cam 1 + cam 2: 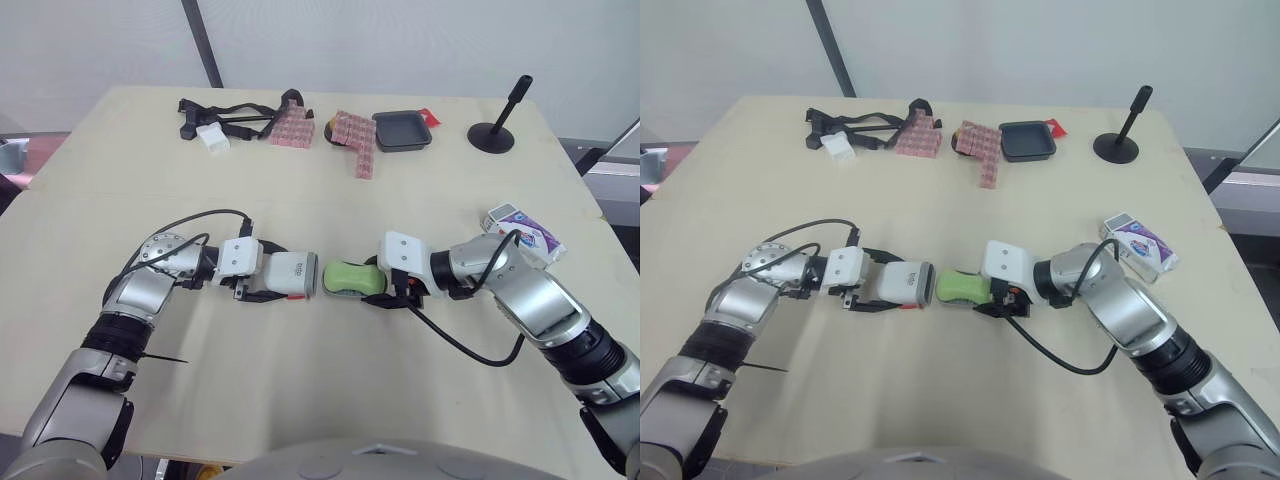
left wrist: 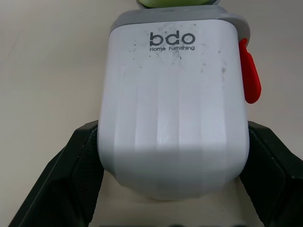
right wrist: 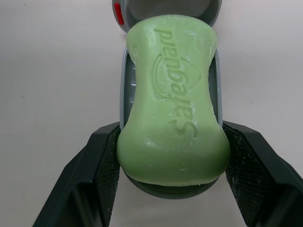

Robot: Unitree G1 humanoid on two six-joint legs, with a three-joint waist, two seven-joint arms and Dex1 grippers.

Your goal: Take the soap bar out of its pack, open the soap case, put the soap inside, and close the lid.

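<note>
The beige worktop (image 1: 330, 215) fills most of the frame, with a pale wall behind it and a dark pole slanting at the upper left. At centre the two hands meet. The left hand (image 1: 275, 280) is clamped on the sides of the white case lid (image 1: 296, 273). The right hand (image 1: 378, 284) is closed on the grey case base, in which the green soap bar (image 1: 346, 276) lies, just beside the lid. The soap pack (image 1: 524, 231) lies at the right edge. Along the far edge sit black straps (image 1: 230, 118), pink packs (image 1: 292, 128), a black tray (image 1: 402, 131) and a black stand (image 1: 497, 130).
</note>
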